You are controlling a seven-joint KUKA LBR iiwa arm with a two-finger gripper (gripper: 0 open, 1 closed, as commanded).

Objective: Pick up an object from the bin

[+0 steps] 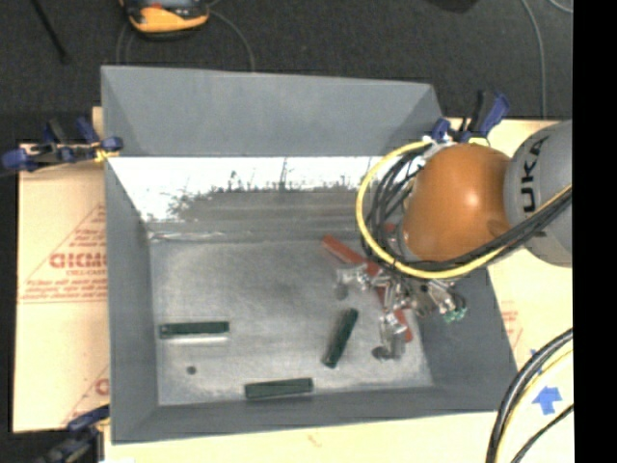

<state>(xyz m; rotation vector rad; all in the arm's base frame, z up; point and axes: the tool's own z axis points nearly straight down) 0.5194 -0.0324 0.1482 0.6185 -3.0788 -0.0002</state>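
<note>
Tilted dark green bar [339, 338]: a short, slim, straight-edged stick, dark green to almost black. It lies flat on the floor of the grey metal bin [270, 123], right of the middle and toward the near side. Its far end leans to the right and its near end points toward the near wall. Nothing rests on it and it touches no other thing.

In the camera view the gripper [388, 316] hangs low inside the bin, just to the right of this bar and apart from it. Its metal parts are bunched together with small red bits among them, and I cannot tell whether it is open or closed. No thing can be made out in its grasp. Above it sits the arm's orange cover [453, 205], ringed by yellow and black cables [369, 210].

The bin also holds two more sticks of the same kind. The left green bar [194, 330] lies level near the left wall, and the near green bar [279, 388] lies level along the near wall. Both are well apart from the gripper. A red piece [337, 249] shows just far-left of the gripper; whether it is loose or belongs to the arm is unclear. A small dark speck [191, 370] lies near the left bar.
</note>
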